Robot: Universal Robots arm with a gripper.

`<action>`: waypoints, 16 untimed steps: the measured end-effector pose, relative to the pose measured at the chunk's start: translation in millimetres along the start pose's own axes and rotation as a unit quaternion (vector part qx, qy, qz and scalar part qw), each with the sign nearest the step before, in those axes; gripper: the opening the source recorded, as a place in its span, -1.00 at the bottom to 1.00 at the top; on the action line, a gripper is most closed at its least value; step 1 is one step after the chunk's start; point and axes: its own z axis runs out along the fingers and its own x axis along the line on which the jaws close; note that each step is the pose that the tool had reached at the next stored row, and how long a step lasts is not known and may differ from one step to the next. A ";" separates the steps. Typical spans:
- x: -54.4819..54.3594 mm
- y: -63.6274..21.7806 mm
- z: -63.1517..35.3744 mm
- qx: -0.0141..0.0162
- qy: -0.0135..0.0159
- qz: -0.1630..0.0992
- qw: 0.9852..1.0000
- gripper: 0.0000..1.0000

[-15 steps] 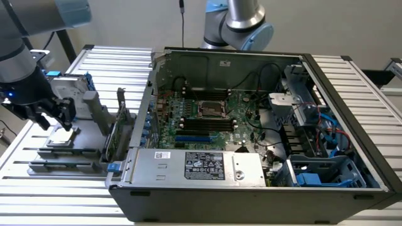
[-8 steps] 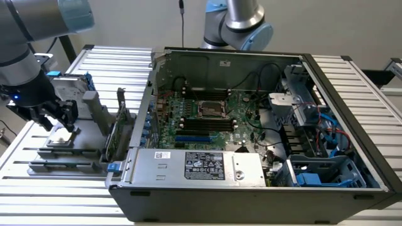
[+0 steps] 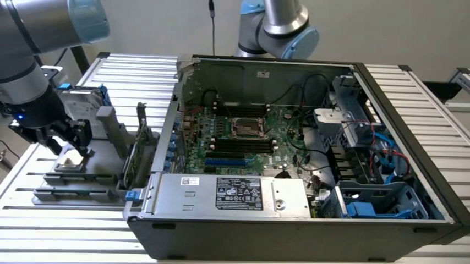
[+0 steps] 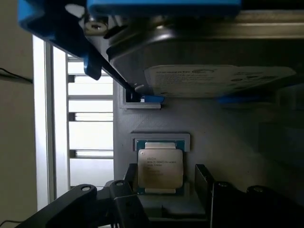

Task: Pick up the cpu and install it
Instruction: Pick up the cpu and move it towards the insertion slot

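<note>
Fingers spread astride the cpu

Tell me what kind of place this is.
Probably a robotics lab bench for PC assembly: an open computer case with its motherboard exposed lies on a slatted metal table, and a robot gripper hangs over a cpu in a grey parts fixture beside it.

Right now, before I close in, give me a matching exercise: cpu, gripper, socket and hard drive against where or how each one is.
1 cpu
2 gripper
3 socket
4 hard drive

a in the open case, on the motherboard
b open, over the cpu
c flat in the grey holder
d in a blue frame

Pairs: 1-c, 2-b, 3-a, 4-d
</note>
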 end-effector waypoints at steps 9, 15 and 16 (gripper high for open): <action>0.3 -0.3 6.7 -0.003 0.002 0.000 1.000 0.33; 1.8 -0.8 11.8 -0.003 0.004 0.000 1.000 0.33; 2.0 -0.9 12.5 -0.003 0.004 0.000 1.000 0.33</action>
